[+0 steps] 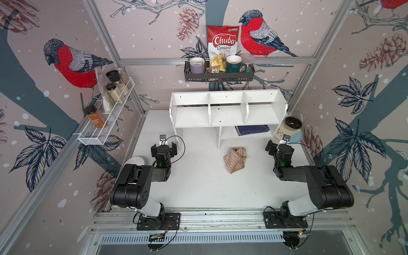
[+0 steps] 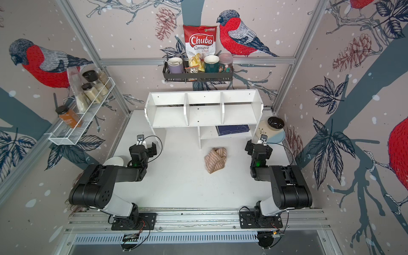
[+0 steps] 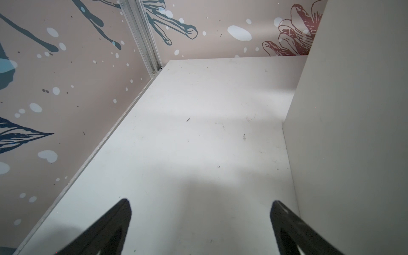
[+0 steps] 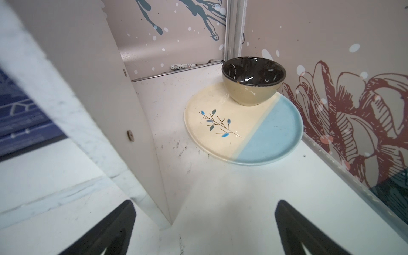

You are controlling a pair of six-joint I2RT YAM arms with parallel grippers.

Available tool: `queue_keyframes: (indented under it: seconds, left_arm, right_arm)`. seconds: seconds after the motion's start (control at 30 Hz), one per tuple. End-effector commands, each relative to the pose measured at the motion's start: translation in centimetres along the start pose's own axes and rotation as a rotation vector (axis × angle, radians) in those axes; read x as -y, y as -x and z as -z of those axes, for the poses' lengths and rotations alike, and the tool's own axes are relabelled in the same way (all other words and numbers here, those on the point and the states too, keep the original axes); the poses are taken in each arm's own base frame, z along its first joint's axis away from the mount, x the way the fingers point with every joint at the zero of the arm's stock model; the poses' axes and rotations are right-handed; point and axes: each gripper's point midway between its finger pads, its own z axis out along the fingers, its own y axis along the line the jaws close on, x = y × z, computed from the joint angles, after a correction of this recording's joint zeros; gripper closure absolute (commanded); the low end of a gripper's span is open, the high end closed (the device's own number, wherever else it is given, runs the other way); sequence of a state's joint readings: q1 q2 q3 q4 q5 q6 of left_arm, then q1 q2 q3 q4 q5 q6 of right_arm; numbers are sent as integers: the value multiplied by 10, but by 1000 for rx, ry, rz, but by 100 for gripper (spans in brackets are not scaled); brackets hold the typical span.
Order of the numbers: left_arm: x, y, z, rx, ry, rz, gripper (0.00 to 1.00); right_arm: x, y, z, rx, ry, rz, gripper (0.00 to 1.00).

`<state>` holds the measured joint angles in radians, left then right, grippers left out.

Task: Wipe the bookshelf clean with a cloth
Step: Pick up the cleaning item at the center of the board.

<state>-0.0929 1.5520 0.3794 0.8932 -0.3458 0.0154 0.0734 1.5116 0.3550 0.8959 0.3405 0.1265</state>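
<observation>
The white bookshelf (image 1: 192, 117) stands at the back of the table (image 1: 198, 187), its three upper compartments bare; it looks light and is not visibly fastened, so a hard sideways wipe could, I judge, slide it or rock it on its panel legs.

The left gripper (image 3: 201, 203) hangs just beside the left panel leg with its jaws spread wide and nothing between them; the right gripper (image 4: 205, 202) is equally wide and empty, just beside the right panel leg; either arm swinging inward carelessly could knock a leg.

The cream-and-blue plate (image 4: 265, 141) lies on the table in front of the right gripper, between the shelf's right leg and the wall; a forward move on that side could shove it against the wall.

The dark blue book (image 1: 252, 130) lies on the small lower shelf; wiping there could drag it out.

The cloth (image 1: 235, 159) lies crumpled on the table in front of the lower shelf, between the two arms, nearer the right one, touched by neither; in both top views it is bunched in folds, so a pinch might catch only one layer and let it trail or slip off mid-wipe.

The dark-glazed bowl (image 4: 254, 88) sits on the plate's far edge and could tip if the plate is jolted.

Small dark marks (image 1: 220, 121) dot the middle compartment; whether they are dirt or screw holes I cannot tell, so some could be missed.
</observation>
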Motion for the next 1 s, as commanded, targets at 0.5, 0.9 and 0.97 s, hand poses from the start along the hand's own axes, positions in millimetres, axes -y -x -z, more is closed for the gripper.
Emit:
queue_keyframes:
  seconds: [0.5, 0.9, 0.97]
  left_arm:
    - [-40, 79, 78, -7, 314, 21, 4]
    - [-27, 127, 120, -87, 113, 312, 4]
    - [-24, 139, 126, -93, 75, 338, 4]
  right_arm:
    - [68, -3, 82, -501, -379, -365, 1]
    - [-192, -29, 178, -489, 421, 151, 1]
    - [-208, -46, 177, -536, 460, 146, 0]
